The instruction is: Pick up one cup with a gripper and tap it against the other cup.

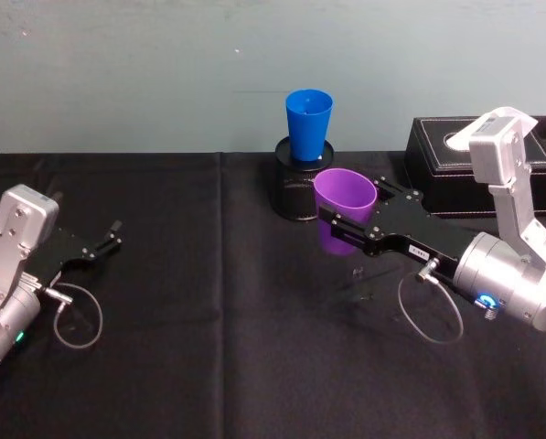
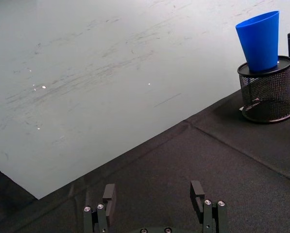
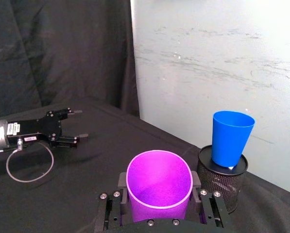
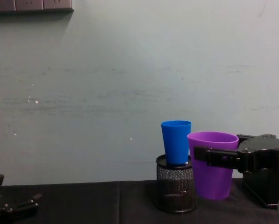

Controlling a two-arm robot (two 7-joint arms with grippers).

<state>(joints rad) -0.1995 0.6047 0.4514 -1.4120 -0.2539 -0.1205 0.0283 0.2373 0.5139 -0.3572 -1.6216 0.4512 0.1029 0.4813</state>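
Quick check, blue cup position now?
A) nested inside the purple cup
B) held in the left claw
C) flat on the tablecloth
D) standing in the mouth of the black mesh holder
D: the blue cup stands upright in the top of the black mesh holder, while the right claw grips the purple cup beside it and the left claw sits open off to the left.

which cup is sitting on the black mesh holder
The blue cup, upright on the mesh pen holder; the purple cup is gripped by the fingers of the right gripper beside it. Left gripper idle, far left.
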